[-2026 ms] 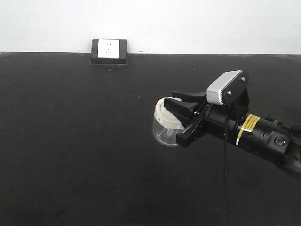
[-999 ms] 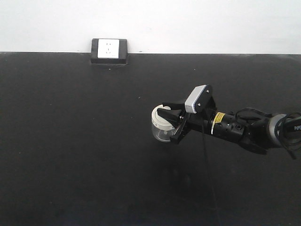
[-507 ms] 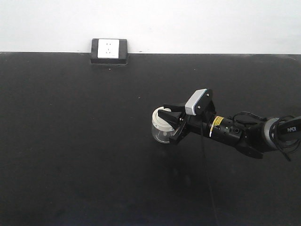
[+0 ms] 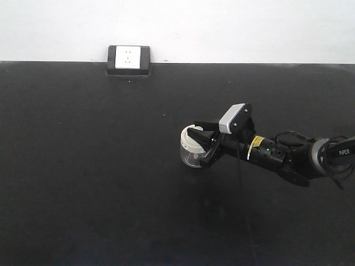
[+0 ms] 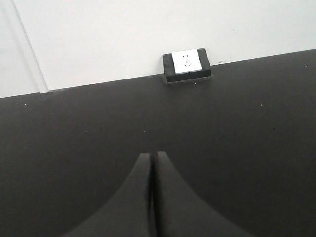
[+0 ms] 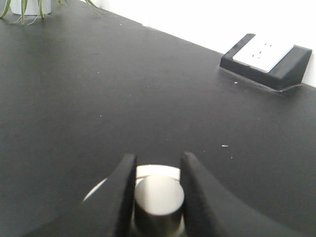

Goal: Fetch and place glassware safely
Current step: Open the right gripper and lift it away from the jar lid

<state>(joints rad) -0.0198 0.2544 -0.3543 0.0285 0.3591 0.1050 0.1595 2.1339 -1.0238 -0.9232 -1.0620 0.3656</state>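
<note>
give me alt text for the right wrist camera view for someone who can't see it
The right gripper's two black jaws close on the round knob atop the glass jar's cream lid, above a black table. A black-framed white wall socket sits at the far right edge.

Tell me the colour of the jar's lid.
Cream-white, on the clear glass jar that the right gripper grips by the knob; the front-facing view shows it best.

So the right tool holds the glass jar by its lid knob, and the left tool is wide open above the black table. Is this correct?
Not quite. The left tool is shut: the left wrist view shows its fingers pressed together over the black table. The rest holds: the right tool grips the glass jar by its lid knob.
</note>
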